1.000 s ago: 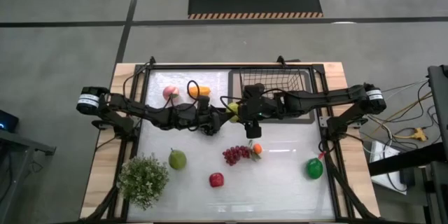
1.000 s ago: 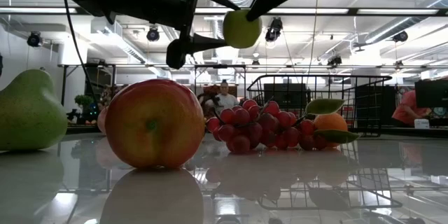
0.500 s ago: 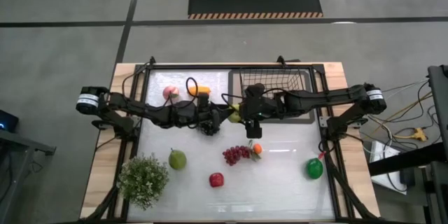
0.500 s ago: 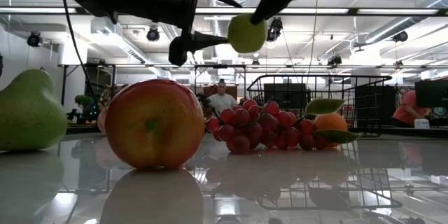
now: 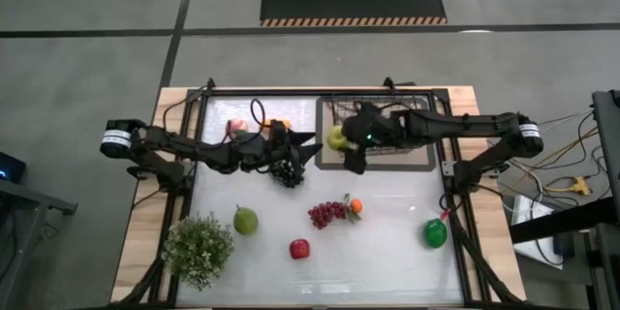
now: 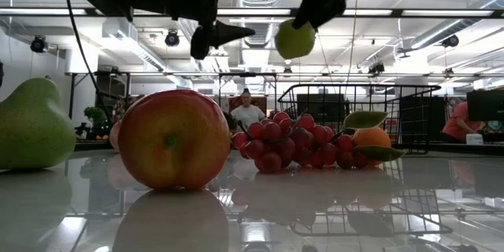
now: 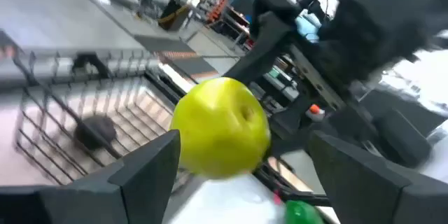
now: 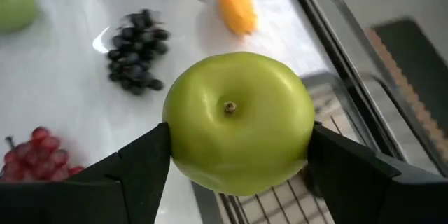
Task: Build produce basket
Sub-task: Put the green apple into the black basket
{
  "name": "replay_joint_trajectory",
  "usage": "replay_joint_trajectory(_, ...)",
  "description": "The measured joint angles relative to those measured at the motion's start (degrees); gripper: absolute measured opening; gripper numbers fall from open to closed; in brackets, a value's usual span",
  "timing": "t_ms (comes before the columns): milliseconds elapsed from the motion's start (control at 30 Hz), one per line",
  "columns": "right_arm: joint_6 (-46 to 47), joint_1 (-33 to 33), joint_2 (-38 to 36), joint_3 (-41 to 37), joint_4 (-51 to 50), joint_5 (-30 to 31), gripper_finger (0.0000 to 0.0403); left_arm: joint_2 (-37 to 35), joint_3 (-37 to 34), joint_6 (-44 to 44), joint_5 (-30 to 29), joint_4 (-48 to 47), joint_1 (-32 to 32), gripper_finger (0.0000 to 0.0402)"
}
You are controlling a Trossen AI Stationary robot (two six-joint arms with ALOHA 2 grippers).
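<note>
While the right gripper (image 8: 238, 175) clasps the green apple (image 8: 239, 120) between its two fingers (image 8: 143, 171), it holds the fruit in the air at the basket's (image 5: 418, 107) left rim, above the middle of the table's (image 5: 387, 252) far half. In the low view the apple (image 6: 294, 38) hangs clear of the tabletop, higher than every other fruit. The left gripper (image 7: 241, 171) stands just to the apple's left with its fingers (image 7: 150, 168) spread and nothing between them, pointing at the apple (image 7: 220, 127) without touching it. The basket lies by the far right corner, and something dark lies in it. Under the left arm, dark grapes (image 5: 287, 173) rest on the table, with a peach (image 5: 235, 126) and a mango (image 5: 282, 124) beyond them near the far edge, both partly hidden by the arm. Toward the near edge lie red grapes (image 5: 325, 214) with a tangerine (image 5: 356, 206) touching their right side, a red apple (image 5: 299, 249) near the middle, a pear (image 5: 245, 220) to its left, and a green pepper (image 5: 435, 232) by the right edge. A potted plant (image 5: 198, 248) stands at the near left corner.
</note>
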Motion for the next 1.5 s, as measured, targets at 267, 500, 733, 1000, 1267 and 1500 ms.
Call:
replay_joint_trajectory(267,8.4,-8.9,-7.3,-8.1,-0.7,0.0,0.0290,-4.2,-0.1,8.3,0.0,0.0,0.0,0.0300)
replay_joint_trajectory(500,13.2,-19.1,-9.5,-16.9,1.8,-1.0,0.0290,-5.8,-0.1,10.2,0.0,-0.3,0.0,0.0300)
replay_joint_trajectory(733,15.3,-26.5,-9.3,-24.3,6.3,-3.5,0.0290,-5.8,-0.1,11.6,0.0,-0.2,0.0,0.0300)
replay_joint_trajectory(1000,16.4,-31.3,-9.1,-28.2,10.3,-3.4,0.0290,-5.8,-0.1,11.6,0.0,-0.2,0.0,0.0300)
replay_joint_trajectory(1267,16.3,-32.1,-4.1,-27.7,12.8,-3.4,0.0290,-5.7,-0.1,11.6,0.0,-0.2,0.0,0.0300)
replay_joint_trajectory(1500,15.5,-32.1,1.6,-25.8,12.8,-2.3,0.0290,-5.7,-0.2,11.5,0.0,-0.3,-0.1,0.0300)
